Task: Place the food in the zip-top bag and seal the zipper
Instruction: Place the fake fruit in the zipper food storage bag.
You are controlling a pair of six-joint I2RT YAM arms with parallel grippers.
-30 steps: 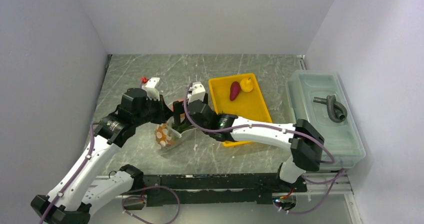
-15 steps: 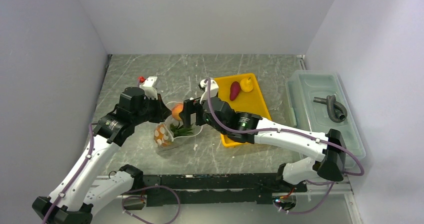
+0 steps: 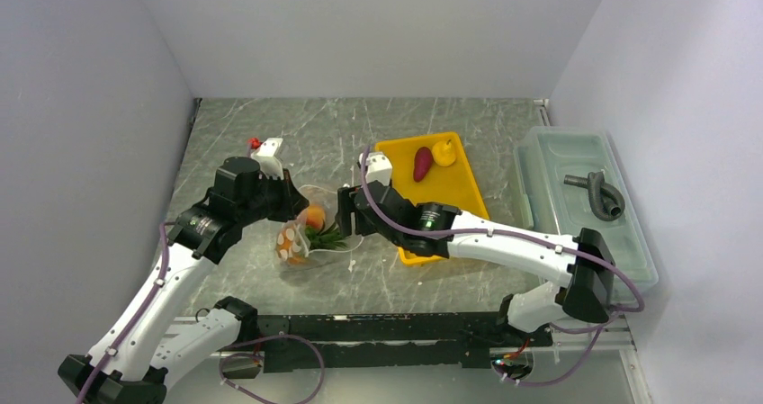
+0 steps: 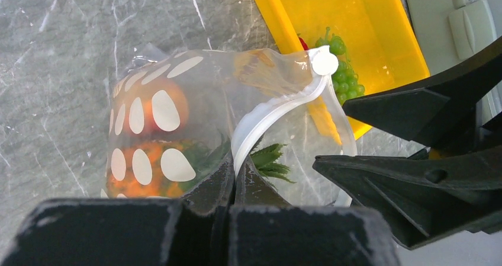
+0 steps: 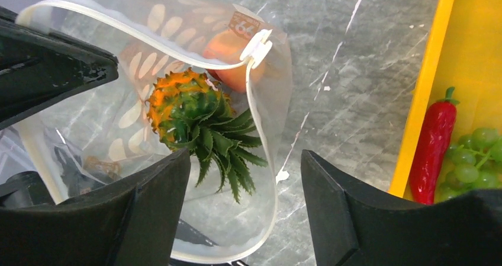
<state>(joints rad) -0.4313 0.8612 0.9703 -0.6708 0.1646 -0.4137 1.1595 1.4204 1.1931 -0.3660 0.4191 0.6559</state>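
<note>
The left hand (image 4: 234,166) is pinching the zipper (image 4: 266,109), the right hand (image 5: 245,171) is gaping wide and empty; a slipping pinch risks collapsing the zip-top bag (image 4: 195,94).

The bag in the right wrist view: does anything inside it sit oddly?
Yes. The pineapple lies with its green leaves toward the open mouth of the zip-top bag, close to the zipper; they could catch in the seal.

I see the dotted clear bag (image 5: 100,94) standing open just left of the worktop's middle, its whitish zipper (image 4: 266,115) unsealed and bowed wide. Inside lie the pineapple (image 5: 189,115) and peach (image 5: 228,55). The chilli (image 5: 435,141) and grapes (image 5: 473,153) lie touching toward the right edge, with the eggplant (image 3: 421,163) and pear (image 3: 443,153) farther back.
</note>
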